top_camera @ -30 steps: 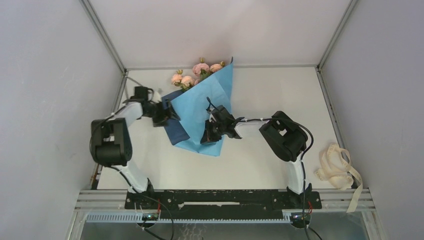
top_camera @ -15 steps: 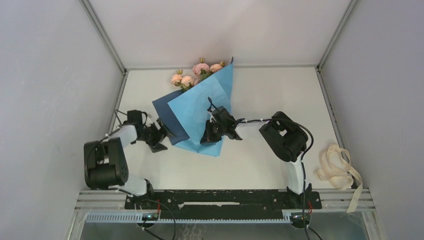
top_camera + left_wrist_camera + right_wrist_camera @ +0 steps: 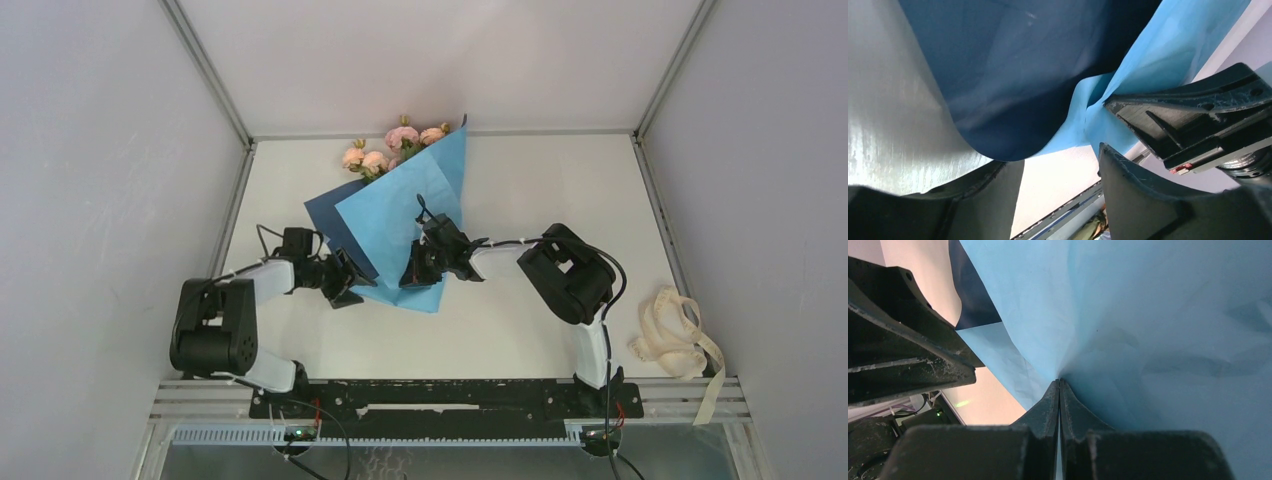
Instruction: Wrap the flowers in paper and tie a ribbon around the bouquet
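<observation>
Left gripper [image 3: 352, 285] has dropped from the upper left edge of the paper [image 3: 400, 200] and come back in low, at the wrap's near left corner. Its jaws are spread. In the left wrist view the navy flap [image 3: 998, 75] curls down just above the gap between the fingers [image 3: 1148, 200], and nothing is pinched there that you can see.

With the left hand gone from the upper edge, the navy flap has fallen open to the left — it lies wider on the table [image 3: 540, 180] than a second ago. Read it as a re-grip: the left fold is not holding, so the wrap is still loose on that side.

Right gripper [image 3: 412, 276] has not moved. Its fingertips [image 3: 1050, 400] are pressed together on a pucker of the light blue face, near the narrow near end, pinning the sheet down.

No proper container here — the folded paper is the only holder. The flowers [image 3: 400, 138] lie inside it, pink blooms and leaves sticking out past the far edge, stems hidden under the blue.

The ribbon [image 3: 672, 335] lies heaped at the near right of the table, well apart from both hands and untouched. Tying is still a way off.
</observation>
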{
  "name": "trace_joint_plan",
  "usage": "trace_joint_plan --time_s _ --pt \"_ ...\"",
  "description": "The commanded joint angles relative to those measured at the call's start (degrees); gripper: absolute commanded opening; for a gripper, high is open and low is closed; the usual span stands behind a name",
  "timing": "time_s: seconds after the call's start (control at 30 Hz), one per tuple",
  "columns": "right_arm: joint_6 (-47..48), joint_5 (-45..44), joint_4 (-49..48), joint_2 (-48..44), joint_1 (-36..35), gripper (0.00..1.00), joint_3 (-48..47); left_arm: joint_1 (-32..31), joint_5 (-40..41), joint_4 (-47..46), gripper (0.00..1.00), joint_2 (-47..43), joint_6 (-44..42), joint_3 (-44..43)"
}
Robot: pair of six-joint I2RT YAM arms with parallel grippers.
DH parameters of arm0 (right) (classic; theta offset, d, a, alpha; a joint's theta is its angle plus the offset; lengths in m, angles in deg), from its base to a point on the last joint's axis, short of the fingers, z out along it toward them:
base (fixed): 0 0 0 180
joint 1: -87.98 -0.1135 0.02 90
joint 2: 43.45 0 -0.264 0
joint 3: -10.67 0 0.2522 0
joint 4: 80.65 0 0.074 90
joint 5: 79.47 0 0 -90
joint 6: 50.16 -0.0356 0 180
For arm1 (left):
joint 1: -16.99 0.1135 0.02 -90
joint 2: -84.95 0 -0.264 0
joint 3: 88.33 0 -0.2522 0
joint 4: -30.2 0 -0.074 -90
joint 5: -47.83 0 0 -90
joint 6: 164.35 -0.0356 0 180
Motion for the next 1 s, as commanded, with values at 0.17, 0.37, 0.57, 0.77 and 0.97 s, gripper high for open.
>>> trace_joint_plan --time_s 0.17,0.37,0.57,0.77,0.97 --pt "0.0 -1.22 0.02 -1.06 -0.57 0.07 0.57 -0.1 13.5 1.32 0.43 6.45 -3.73 0.12" --pt "0.38 -1.5 1.03 -1.42 -0.58 0.07 0.52 -0.09 13.92 2.81 0.16 6.49 -4.46 -1.19" --pt "-0.57 -1.16 0.95 -0.85 -0.82 0.07 0.6 -0.14 17.07 6.28 0.0 1.58 -8.68 -4.55" --pt "-2.83 -1.77 -0.1 -0.01 -0.67 0.07 0.57 -3.19 14.7 7.55 0.0 -4.59 -14.78 -8.54" --pt "-7.51 -0.15 -6.62 1.76 -0.21 0.07 2.43 -11.03 15.17 10.76 0.0 -6.46 -23.25 -16.99"
